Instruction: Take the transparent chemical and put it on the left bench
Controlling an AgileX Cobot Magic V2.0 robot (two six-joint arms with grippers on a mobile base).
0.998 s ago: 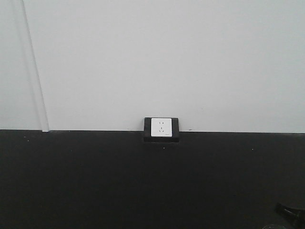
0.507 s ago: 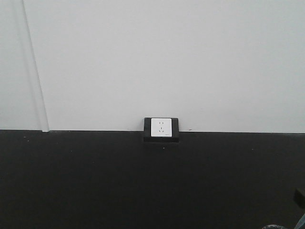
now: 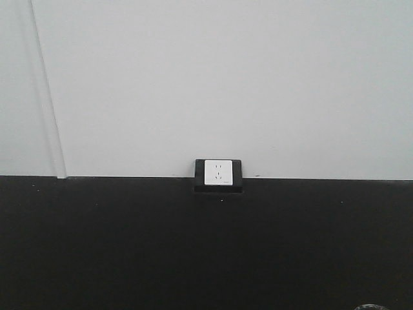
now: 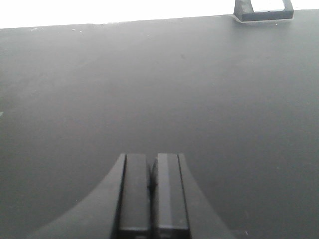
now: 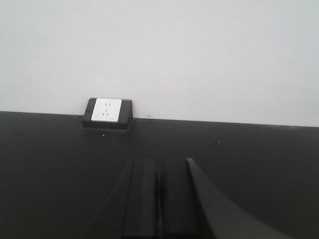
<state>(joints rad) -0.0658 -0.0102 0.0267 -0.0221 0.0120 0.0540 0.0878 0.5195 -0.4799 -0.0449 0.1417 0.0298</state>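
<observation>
in the front view, a plain white wall (image 3: 226, 77) fills the upper half of the frame, and a matte black bench surface (image 3: 129, 245) fills the lower half. the two meet along a straight horizontal edge across mid-frame. a white wall socket in a black housing (image 3: 218, 173) sits on that edge, just right of centre. a vertical white trim strip (image 3: 48, 97) runs down the upper left.

a thin curved sliver of clear glass, taken to be the rim of the transparent chemical (image 3: 371, 307), shows at the bottom edge, lower right. the rest of it is cut off by the frame.

in the left wrist view, the left gripper (image 4: 152, 167) is seen at bottom centre, fingers pressed together with nothing between them. a wide stretch of black surface lies ahead of it, up to the socket housing at upper right.

in the right wrist view, the right gripper (image 5: 159, 167) is likewise clenched on nothing. black surface runs ahead of it to the wall edge, with the socket at left of centre.
</observation>
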